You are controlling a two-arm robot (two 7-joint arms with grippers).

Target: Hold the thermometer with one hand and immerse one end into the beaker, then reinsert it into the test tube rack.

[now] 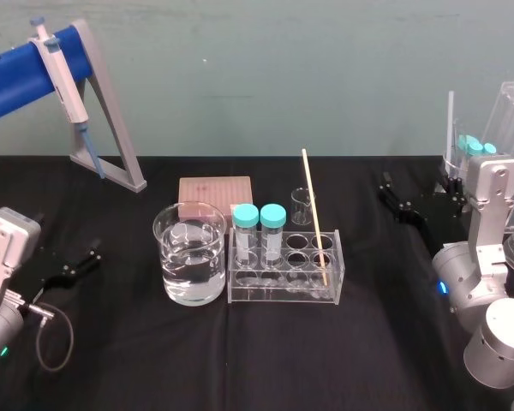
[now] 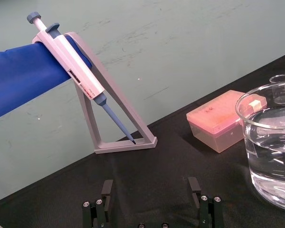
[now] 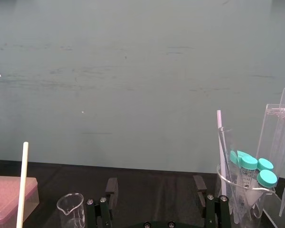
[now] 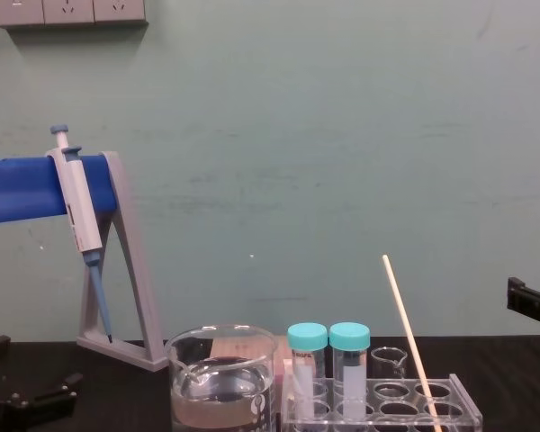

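Note:
The thermometer [image 1: 314,214], a thin cream rod, stands slanted in a right-hand hole of the clear test tube rack [image 1: 283,296]; it also shows in the chest view [image 4: 405,324] and the right wrist view [image 3: 22,180]. The large beaker [image 1: 191,257], holding water, sits just left of the rack, and its wall shows in the left wrist view [image 2: 270,142]. My right gripper [image 1: 418,193] hovers open and empty to the right of the rack, its fingers spread wide [image 3: 155,185]. My left gripper [image 1: 79,265] rests low at the far left, open and empty [image 2: 150,187].
Two teal-capped tubes [image 1: 259,231] stand in the rack's left holes. Behind it are a pink box [image 1: 214,190] and a tiny beaker [image 1: 301,205]. A pipette [image 1: 64,68] hangs on the grey stand [image 1: 111,128] at back left. A glass with capped tubes [image 3: 247,190] stands at right.

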